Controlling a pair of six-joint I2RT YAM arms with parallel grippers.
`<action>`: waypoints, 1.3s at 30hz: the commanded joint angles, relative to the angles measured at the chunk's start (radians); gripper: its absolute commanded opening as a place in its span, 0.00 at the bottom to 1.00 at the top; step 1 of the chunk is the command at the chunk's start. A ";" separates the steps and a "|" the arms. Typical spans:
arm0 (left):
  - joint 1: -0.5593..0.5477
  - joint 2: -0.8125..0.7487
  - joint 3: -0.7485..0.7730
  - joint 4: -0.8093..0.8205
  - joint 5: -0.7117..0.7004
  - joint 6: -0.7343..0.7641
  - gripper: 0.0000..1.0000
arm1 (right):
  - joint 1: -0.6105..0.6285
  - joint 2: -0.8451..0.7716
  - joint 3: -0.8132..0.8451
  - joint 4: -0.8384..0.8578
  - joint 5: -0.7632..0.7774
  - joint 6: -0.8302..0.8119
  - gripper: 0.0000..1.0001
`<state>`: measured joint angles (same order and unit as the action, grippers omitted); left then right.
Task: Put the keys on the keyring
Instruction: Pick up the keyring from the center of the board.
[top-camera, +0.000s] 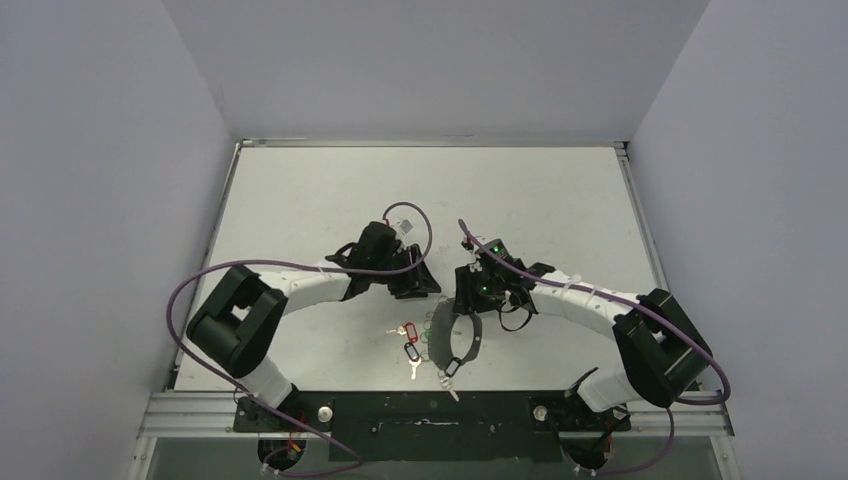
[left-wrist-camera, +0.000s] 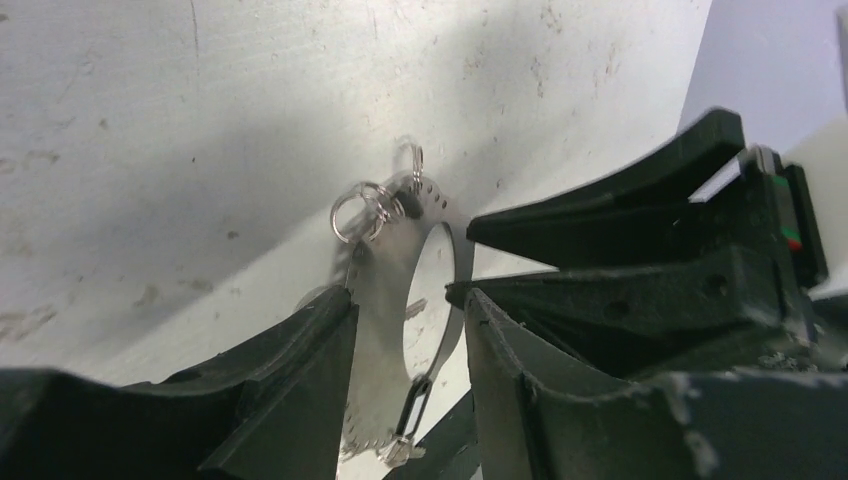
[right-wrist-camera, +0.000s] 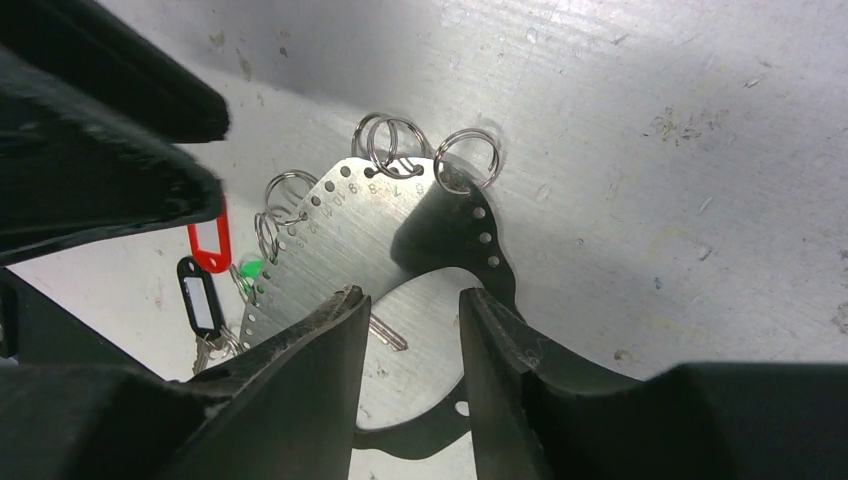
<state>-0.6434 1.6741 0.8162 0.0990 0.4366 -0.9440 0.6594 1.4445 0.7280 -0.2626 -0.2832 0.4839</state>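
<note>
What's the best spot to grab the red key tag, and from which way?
Probably the red tag, across its long edges, straight down from above. It lies flat on the table, and the black tag and the split rings sit close by, so coming in sideways looks blocked.

Left gripper (top-camera: 420, 285) and right gripper (top-camera: 465, 300) close together, both jaws partly open

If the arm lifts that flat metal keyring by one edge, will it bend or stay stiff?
The keyring looks like a flat perforated metal plate, so it probably stays rigid. Its split rings hang loose in the holes and likely swing. The bare metal looks smooth and thin, so a pinch might slip.
</note>
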 joint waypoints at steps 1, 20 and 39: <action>-0.006 -0.146 0.000 -0.164 -0.102 0.186 0.43 | 0.014 -0.029 0.004 0.038 0.019 0.002 0.40; -0.023 -0.526 -0.406 0.124 0.007 0.258 0.42 | 0.224 0.119 0.083 0.161 -0.047 0.012 0.35; -0.029 -0.798 -0.654 0.401 -0.056 0.309 0.42 | 0.277 0.179 0.119 0.183 -0.072 0.011 0.00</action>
<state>-0.6670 0.9325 0.1944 0.4011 0.4080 -0.6708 0.9302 1.6348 0.8249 -0.1326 -0.3313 0.4919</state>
